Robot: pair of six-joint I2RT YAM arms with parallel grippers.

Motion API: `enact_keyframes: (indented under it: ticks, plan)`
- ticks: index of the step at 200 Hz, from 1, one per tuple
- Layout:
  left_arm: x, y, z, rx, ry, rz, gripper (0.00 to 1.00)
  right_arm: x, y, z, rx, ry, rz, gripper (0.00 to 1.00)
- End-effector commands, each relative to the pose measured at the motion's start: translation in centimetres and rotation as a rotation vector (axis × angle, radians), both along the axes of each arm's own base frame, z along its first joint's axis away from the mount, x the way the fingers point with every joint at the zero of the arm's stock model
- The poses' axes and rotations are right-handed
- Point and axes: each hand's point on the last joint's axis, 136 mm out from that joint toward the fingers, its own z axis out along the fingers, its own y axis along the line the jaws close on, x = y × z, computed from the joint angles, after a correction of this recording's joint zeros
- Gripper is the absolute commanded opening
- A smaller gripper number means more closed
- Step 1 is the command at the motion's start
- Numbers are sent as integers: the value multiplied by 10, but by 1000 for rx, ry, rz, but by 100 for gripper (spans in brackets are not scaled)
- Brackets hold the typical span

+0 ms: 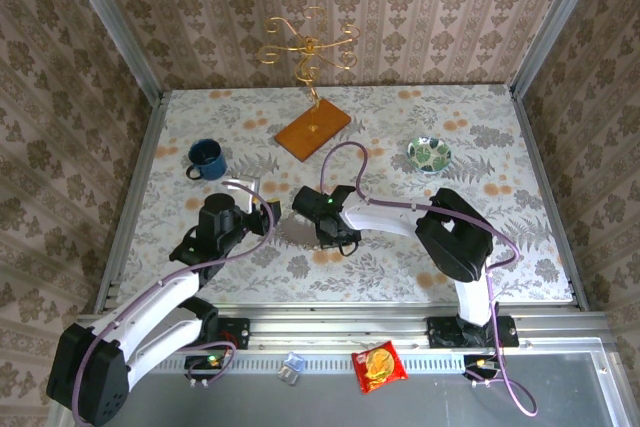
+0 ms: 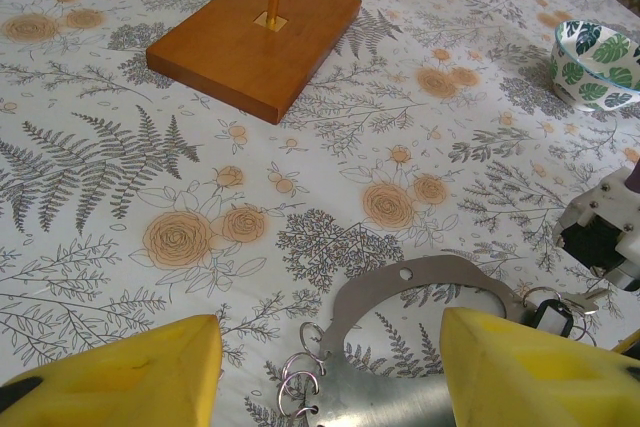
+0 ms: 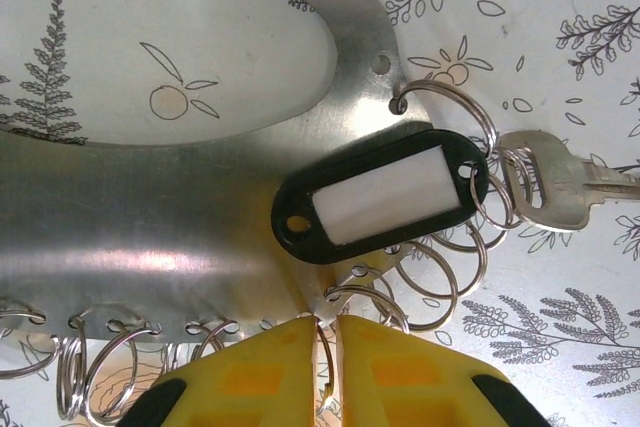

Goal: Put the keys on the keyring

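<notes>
Fingers still slightly open around a split ring (image 3: pixel 360 290) on the keyring (image 3: pixel 150 217), right pincer (image 3: pixel 328 335) has the dark-tagged key (image 3: pixel 545 187) just ahead; left pincer (image 2: pixel 325 347) gapes empty.

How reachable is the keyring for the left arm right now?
Probably yes. The left gripper hovers with jaws wide open and the keyring lies flat on the table just between its fingers, nothing in between. The right gripper has its fingers around, not yet closed on, a split ring on the keyring's far side, seemingly clear of that approach.

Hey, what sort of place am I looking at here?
Probably a staged robot test cell, not a real room: patterned wallpaper panels in aluminium framing, a floral-cloth table, two white robot arms bolted along its near edge.
</notes>
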Motion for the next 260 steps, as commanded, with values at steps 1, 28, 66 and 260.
enact_keyframes:
  ticks: [1,28,66,260]
  plan:
    - [4,3,9,-16,-13,22,60,-4,4,5,5,23,6,15]
    - [4,3,9,-17,-11,21,60,-4,5,7,11,26,5,16]
    - [3,3,8,-14,-10,19,60,-5,4,6,5,31,8,14]
    - [3,3,9,-10,-10,18,60,-6,2,2,-12,47,5,0]
